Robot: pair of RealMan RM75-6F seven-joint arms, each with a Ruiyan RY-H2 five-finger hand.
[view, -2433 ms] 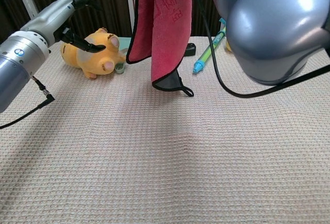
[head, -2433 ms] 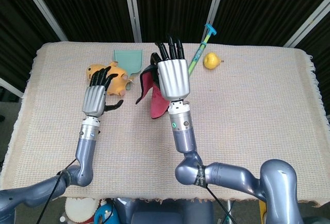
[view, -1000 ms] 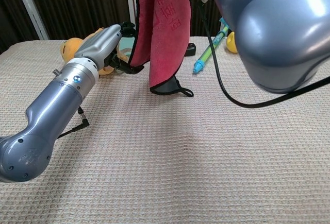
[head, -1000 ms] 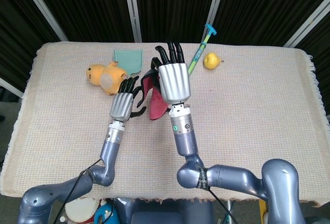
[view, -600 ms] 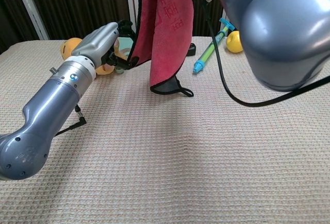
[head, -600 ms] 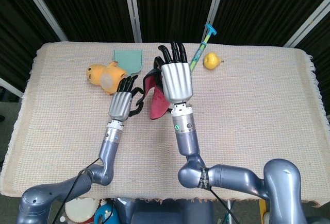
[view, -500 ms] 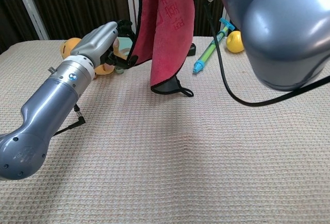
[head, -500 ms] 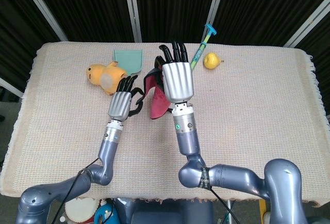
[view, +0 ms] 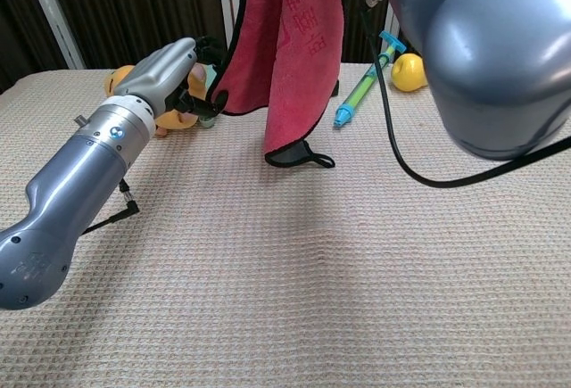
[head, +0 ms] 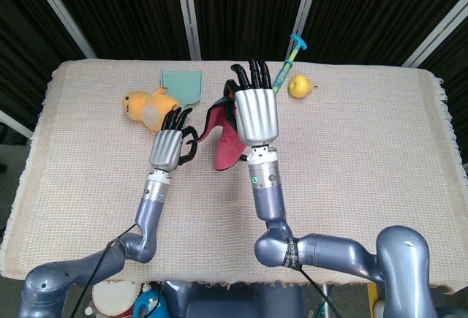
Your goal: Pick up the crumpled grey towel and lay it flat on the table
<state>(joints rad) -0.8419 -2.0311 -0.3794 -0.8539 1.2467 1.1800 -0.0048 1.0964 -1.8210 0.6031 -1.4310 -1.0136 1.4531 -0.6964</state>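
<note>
Towel is red with dark trim, not grey; it hangs in folds over mid-table, low corner touching the table, top edge held in the raised right hand. That grip is hidden behind the hand's back in the head view and cut off above the chest view. Left hand pinches the towel's left edge, fingers curled, just in front of the yellow plush toy.

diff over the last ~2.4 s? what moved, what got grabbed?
The left hand left the yellow toy, crossed right and now pinches the hanging towel at its left edge, drawing it left. The right hand kept the towel raised. Toy, pear and blue-green stick stayed put.
</note>
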